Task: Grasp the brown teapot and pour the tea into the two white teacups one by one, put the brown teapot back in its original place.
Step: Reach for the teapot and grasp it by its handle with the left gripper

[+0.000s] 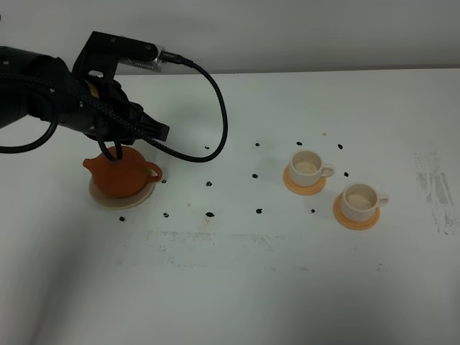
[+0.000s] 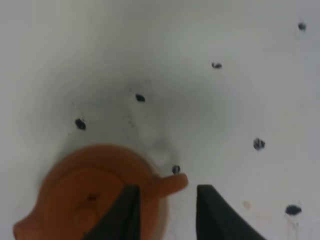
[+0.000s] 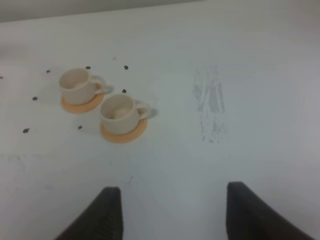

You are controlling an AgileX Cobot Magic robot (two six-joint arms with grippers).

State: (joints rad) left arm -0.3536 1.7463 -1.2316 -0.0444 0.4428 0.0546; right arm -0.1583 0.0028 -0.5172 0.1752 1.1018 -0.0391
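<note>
The right gripper's [image 3: 167,215] jaws gape, empty. Toward the white surface's [image 1: 230,287] left edge, the squat reddish-brown clay teapot [image 1: 118,180] sits on its pale beige saucer [image 1: 108,203], spout toward that edge, loop handle [image 1: 153,171] toward two cream-white teacups [image 1: 359,200]. The left gripper's [image 2: 168,190] jaws stand apart, above the teapot.

Two small cream-white teacups [image 3: 77,85] [image 3: 119,112] sit on round orange coasters [image 3: 125,137] on the white surface [image 3: 260,75]. Dark fingers [image 3: 100,220] stand wide apart.
</note>
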